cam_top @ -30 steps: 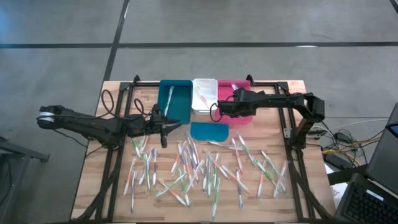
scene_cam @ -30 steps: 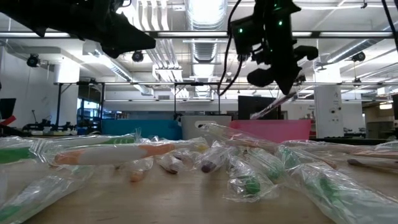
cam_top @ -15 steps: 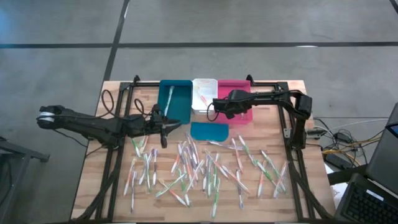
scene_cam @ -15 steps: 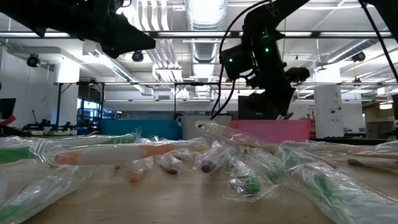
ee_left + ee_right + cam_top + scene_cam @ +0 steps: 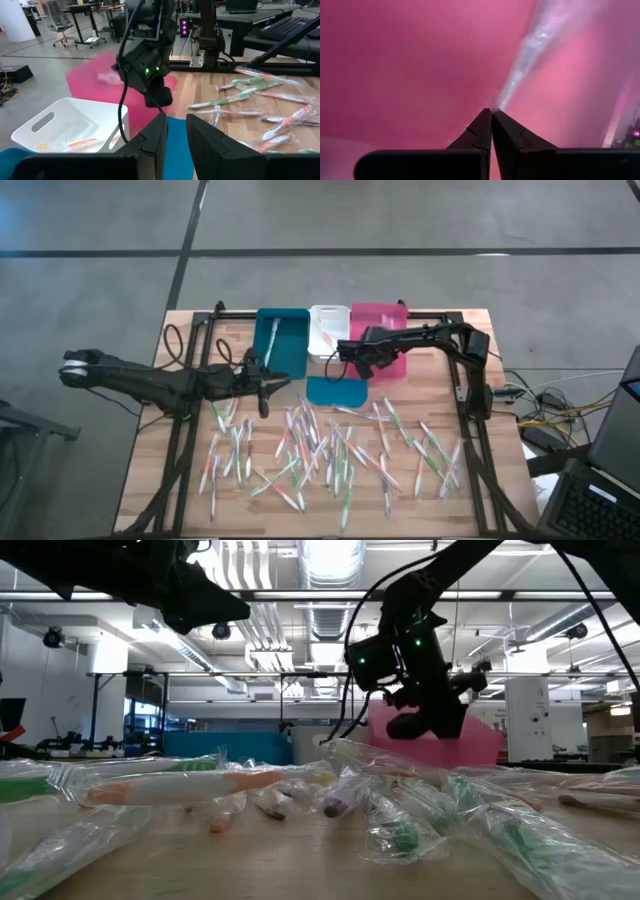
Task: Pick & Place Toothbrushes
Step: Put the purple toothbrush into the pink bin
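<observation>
Placing step: our right gripper (image 5: 491, 111), jaws clamped on a wrapped toothbrush (image 5: 525, 60), is inside the pink plastic bin (image 5: 378, 320), upper centre. Next we release it. Left gripper (image 5: 175, 120) waits over the teal bin (image 5: 283, 340), jaws slightly apart, empty.

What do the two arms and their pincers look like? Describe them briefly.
Both arms are dark, slim and jointed. The left arm ends at a pale round joint at its outer end. The right arm carries black cables looping beside it and small green lights near its wrist. The left pincer and the right pincer each have two dark, flat, tapering fingers.
</observation>
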Controlling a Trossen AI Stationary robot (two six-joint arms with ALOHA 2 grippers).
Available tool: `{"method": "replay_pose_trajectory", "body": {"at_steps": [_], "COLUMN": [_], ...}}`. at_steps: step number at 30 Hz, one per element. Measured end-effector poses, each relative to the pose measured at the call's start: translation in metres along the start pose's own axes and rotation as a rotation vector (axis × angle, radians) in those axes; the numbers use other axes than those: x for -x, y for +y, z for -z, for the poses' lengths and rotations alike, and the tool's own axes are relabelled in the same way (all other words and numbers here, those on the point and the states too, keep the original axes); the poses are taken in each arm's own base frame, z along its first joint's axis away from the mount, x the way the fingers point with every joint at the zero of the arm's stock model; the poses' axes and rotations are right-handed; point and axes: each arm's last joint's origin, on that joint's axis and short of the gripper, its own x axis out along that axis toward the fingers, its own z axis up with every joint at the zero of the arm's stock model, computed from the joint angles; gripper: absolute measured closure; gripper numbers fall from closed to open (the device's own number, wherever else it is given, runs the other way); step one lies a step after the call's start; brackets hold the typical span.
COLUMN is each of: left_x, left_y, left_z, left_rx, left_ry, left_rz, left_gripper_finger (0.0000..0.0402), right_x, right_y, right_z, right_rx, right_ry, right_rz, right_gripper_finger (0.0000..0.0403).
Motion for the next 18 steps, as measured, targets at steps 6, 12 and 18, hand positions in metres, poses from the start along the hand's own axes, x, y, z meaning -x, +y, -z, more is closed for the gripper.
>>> {"method": "replay_pose_trajectory", "body": {"at_steps": [6,12,18], "left_x": [0.000,0.000,0.000], "left_y": [0.000,0.000,0.000], "left_z": [0.000,0.000,0.000], "left_rx": [0.000,0.000,0.000], "left_ry": [0.000,0.000,0.000], "left_rz": [0.000,0.000,0.000], "left_gripper_finger": [0.0321,0.0321,0.0321], "right_x": [0.009,0.024,0.032], "right_y": [-0.009,-0.018,-0.022], "right_z": [-0.001,0.001,0.002], "right_rx": [-0.009,-0.004,-0.001], "right_ry": [-0.036,-0.072,-0.094], "right_rz": [-0.012,-0.051,-0.074], "right_gripper_finger": [0.0394,0.0394,0.0394]}}
